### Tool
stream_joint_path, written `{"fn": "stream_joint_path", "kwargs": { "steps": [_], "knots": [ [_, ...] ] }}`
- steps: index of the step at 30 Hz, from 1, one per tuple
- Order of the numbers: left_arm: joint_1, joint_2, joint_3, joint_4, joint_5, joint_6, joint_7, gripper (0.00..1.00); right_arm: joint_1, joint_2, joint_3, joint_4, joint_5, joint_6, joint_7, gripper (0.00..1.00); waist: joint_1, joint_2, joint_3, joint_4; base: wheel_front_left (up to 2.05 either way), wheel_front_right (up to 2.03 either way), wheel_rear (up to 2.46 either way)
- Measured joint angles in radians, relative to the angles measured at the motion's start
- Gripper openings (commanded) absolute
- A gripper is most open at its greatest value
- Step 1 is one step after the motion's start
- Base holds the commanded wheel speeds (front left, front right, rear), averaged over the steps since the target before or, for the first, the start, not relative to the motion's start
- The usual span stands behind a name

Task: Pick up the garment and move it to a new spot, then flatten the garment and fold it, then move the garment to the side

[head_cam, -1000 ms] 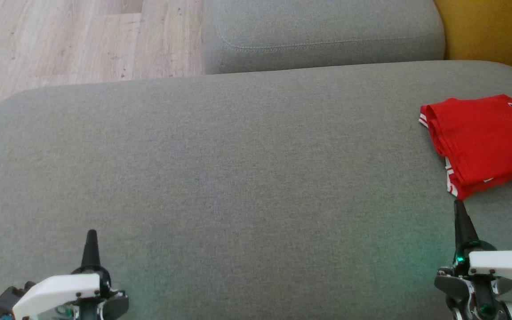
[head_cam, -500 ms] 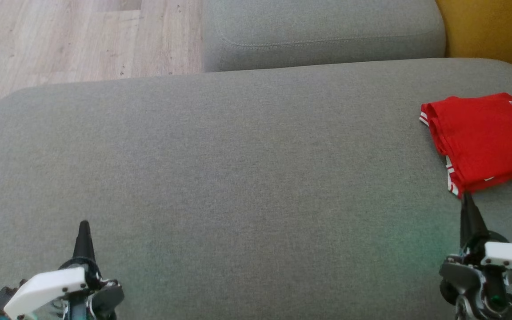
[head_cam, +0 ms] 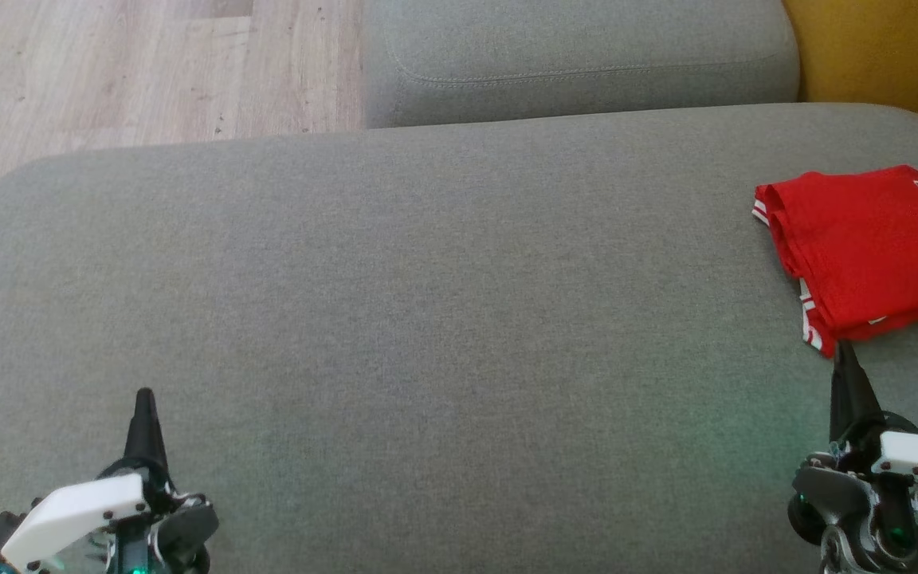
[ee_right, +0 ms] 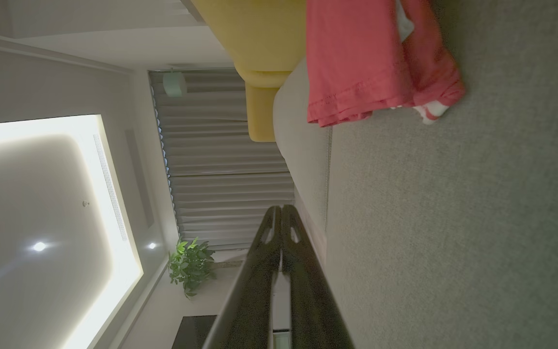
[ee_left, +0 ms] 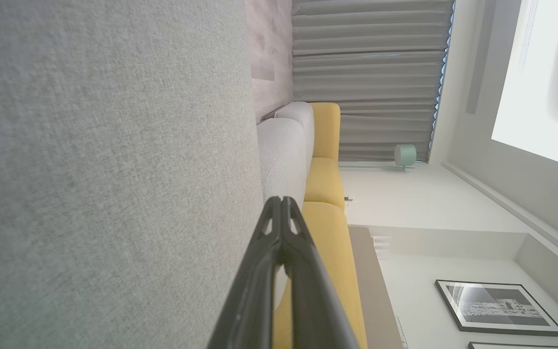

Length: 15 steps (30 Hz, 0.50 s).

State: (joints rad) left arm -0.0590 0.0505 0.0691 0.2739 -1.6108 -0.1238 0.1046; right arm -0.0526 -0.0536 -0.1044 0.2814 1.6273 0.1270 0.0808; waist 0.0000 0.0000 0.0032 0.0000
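A folded red garment (head_cam: 865,247) with white-and-dark trim lies at the right edge of the head view on a broad grey sofa cushion (head_cam: 427,319), part of it running out of frame. The right gripper (head_cam: 843,351) stands at the lower right of the frame, its jaws pressed together into one dark point. The tip sits just below the garment's nearest corner. The left gripper (head_cam: 144,396) stands at the lower left, jaws likewise together and holding nothing, well apart from the garment across bare grey fabric. A second grey cushion (head_cam: 578,56) lies across the top centre, pale wood floor (head_cam: 108,72) shows at the upper left and yellow upholstery (head_cam: 881,56) at the upper right.

In the right wrist view the garment sits at the top centre, its hemmed edge and a scrap of white trim turned toward the joined fingers, with grey fabric showing between them. A pleated curtain (ee_right: 225,160) and a potted plant (ee_right: 189,264) appear at centre left. In the left wrist view the joined fingers rise beside the cushion's edge, with a framed picture (ee_left: 497,308) at the lower right.
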Motion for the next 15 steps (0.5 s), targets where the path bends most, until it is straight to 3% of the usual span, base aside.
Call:
{"fn": "stream_joint_path", "kwargs": {
  "steps": [15],
  "knots": [
    [0.0,-0.001,0.001,0.0,0.0,0.0,0.0,0.0,0.0,0.0,-0.004,0.0,0.0,0.0,0.009,0.0,0.0,0.0,0.0,0.0,0.0,0.0,0.0]
  ]
}}
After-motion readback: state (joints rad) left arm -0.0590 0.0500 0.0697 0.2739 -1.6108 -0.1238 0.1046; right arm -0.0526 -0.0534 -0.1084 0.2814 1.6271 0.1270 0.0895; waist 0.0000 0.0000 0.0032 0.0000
